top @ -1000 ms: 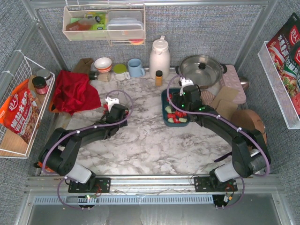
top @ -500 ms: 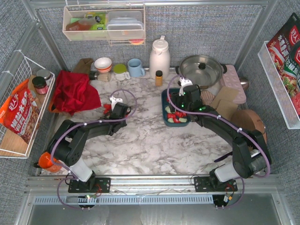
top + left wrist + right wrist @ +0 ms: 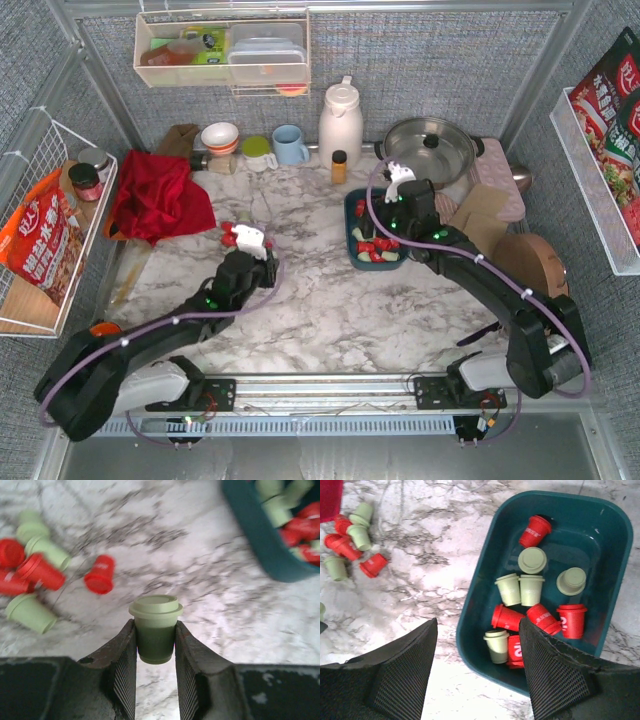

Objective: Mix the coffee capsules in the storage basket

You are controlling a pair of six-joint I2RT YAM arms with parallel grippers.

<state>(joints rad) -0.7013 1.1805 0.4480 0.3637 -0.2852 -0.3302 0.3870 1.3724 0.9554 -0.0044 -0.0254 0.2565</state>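
Left wrist view: left gripper (image 3: 155,636), arm stretched low over the marble table (image 3: 250,630), is clamped on one upright mint-green capsule (image 3: 155,611). Loose capsules (image 3: 40,575) are scattered beyond. Right gripper (image 3: 477,625) is held wide apart, empty, above the storage basket (image 3: 600,545); mixed coffee capsules (image 3: 520,592) are contained within.

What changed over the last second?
Left gripper lifted up from the loose capsules; it now holds a green capsule. Right gripper, open, stayed over the storage basket, which hasn't moved.
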